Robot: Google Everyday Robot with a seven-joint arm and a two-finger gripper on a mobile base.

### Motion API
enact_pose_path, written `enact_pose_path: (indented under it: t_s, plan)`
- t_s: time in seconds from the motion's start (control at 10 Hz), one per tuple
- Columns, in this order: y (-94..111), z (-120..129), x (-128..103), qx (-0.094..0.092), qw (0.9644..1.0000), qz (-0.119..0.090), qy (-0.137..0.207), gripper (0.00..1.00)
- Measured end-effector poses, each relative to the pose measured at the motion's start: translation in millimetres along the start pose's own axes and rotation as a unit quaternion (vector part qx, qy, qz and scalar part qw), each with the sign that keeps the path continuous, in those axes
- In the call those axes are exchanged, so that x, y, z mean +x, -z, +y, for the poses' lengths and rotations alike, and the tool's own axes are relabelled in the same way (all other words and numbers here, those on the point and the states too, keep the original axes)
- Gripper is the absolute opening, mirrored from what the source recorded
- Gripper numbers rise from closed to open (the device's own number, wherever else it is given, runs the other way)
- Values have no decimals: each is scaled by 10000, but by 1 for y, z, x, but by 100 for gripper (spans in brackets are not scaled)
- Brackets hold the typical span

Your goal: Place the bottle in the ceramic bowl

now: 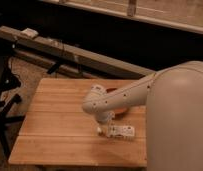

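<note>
So here the bottle (pixel 122 131) is lying flat on its side on the wooden table (pixel 54 127), near the front edge, not in the bowl yet. The gripper (pixel 101 129) is pointed straight down at the table, with its tip right at the bottle's left end. They look to be touching or just about, but I honestly can't tell if it's clamped on the bottle, let go, or only beside it. The wrist blocks that part of the view.

The bowl (pixel 121 111) sits just behind the bottle, further from the table's front edge. The arm (pixel 132 94) reaches in from the right and crosses right over it, so only slivers of orange show above and below the forearm. That's likely why the arm looks so folded up: the target is close to the robot's body, so the elbow sticks out left and the wrist bends down hard to get at something low.

My guess is we're at the grasp stage, nothing further. The bottle being on its side makes sense of the top-down approach, since pinching it across its slim body is the easy way in. Once it's held, it only needs a short lift and a small move back over the rim. The risk I'd watch is the bottle rolling or getting nudged away.
</note>
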Motion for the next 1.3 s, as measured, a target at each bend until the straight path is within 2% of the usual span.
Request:
enact_pose_path:
  t_s: [0.4,0.8,1.1,1.2,1.3]
  plan:
    - [-12,11,2,-130,9999,81,71,65]
    - [-33,19,0,-212,9991,313,165,62]
    - [-37,19,-1,-148,9973,691,181,33]
    - [-32,19,-4,-146,9968,759,190,24]
    - [-24,17,-4,-143,9973,710,155,14]
